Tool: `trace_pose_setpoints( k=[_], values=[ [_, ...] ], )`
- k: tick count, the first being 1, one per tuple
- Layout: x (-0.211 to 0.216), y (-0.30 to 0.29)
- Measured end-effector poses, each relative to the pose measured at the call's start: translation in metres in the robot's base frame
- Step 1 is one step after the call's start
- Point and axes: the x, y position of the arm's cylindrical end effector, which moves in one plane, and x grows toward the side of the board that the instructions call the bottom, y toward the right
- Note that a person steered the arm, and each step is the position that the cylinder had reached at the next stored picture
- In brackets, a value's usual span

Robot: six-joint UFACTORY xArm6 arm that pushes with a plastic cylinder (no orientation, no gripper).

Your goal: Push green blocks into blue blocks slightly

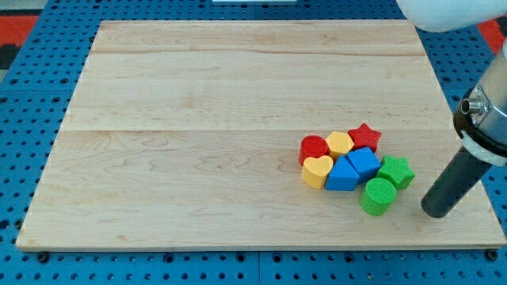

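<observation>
Wooden board [198, 119] on blue pegboard [32, 261] | containers: none seen | my tip [435, 212], a bare rod holding nothing, right of green cylinder [378, 196] | green star [395, 172] touches blue cube [364, 162]

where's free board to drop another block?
Bare: everything toward the view's left and top of the cluster. Crowded: lower right, where red cylinder, yellow heart, blue blocks, green star and green cylinder pack together, my tip just right of them.

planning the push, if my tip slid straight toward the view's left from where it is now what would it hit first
Most likely the green cylinder, just to the view's left of my tip. The green star sits slightly higher, so it would probably be missed, though depth is uncertain.
</observation>
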Motion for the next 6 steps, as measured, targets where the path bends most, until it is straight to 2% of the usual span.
trace_pose_setpoints(
  k=[3, 4, 5, 6],
  values=[
    [-0.001, 0.001],
    [-0.036, 0.001],
    [-0.055, -0.022],
    [-0.055, -0.030]
  ],
)
